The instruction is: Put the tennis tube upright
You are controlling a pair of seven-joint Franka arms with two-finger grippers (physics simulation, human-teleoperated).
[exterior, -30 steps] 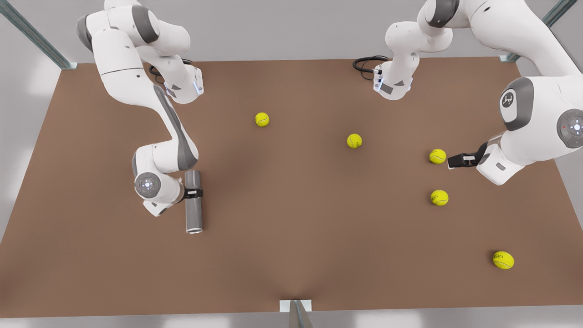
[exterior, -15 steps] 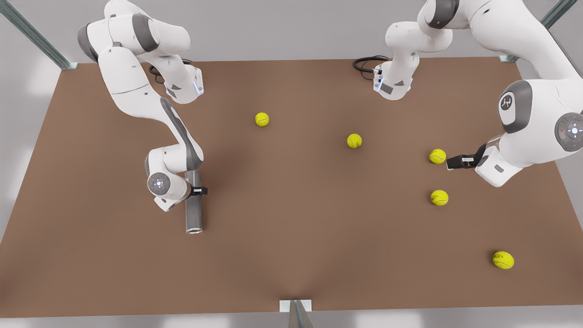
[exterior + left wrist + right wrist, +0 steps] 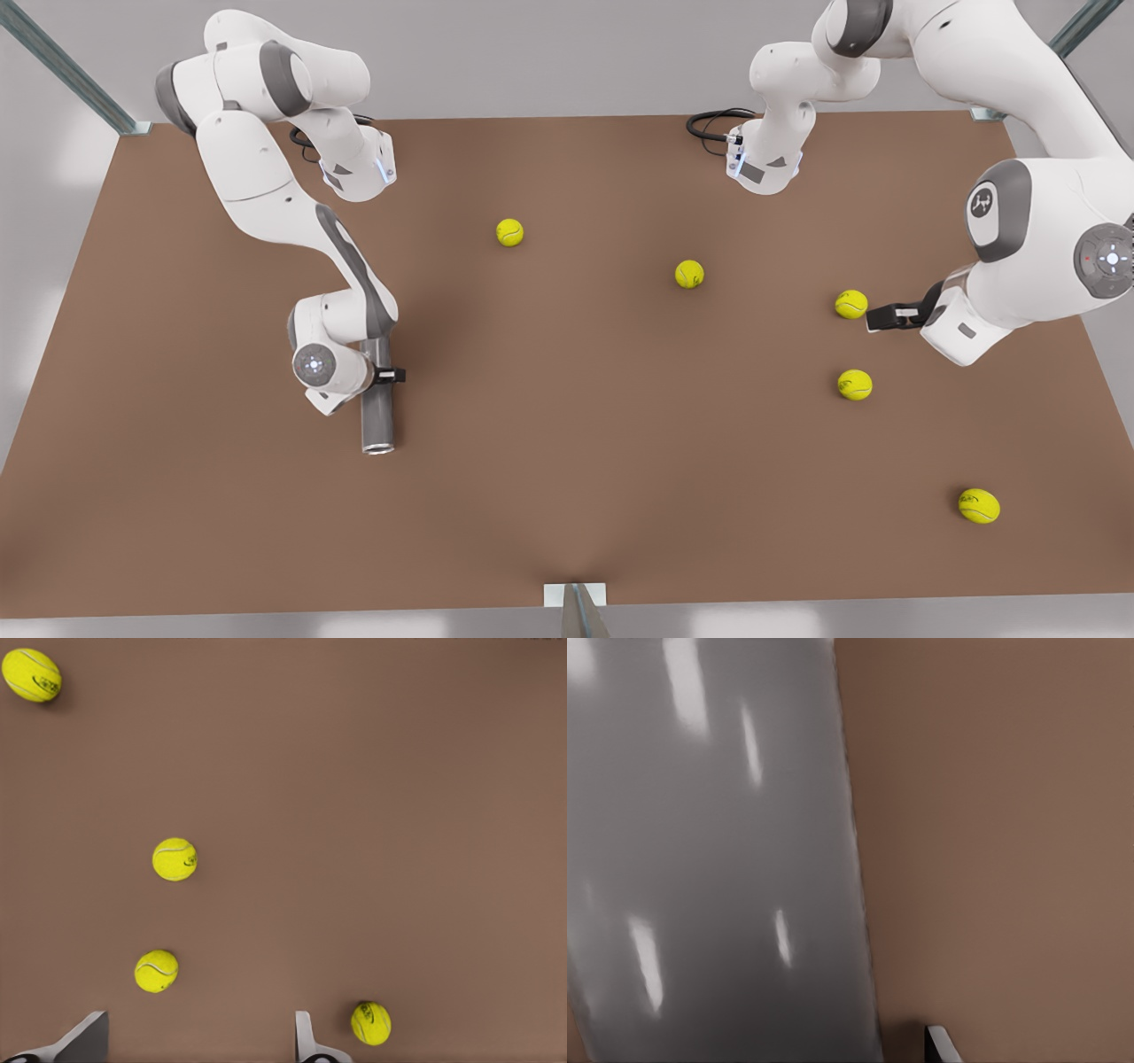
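grey and metallic, the tennis tube (image 3: 377, 401) lies flat on the brown table (image 3: 567, 496) toward the front view's left, its hollow end facing the near edge. the right gripper (image 3: 383, 376) is down over the tube's middle, fingers set wide on either side of it; the right wrist view shows the tube (image 3: 718, 850) close up with one fingertip (image 3: 939, 1045) beside it, and whether the fingers press it i cannot tell. the left gripper (image 3: 886, 316) hovers at the front view's right, fingers spread wide, just beside a yellow tennis ball (image 3: 851, 304). four more balls lie scattered well apart.
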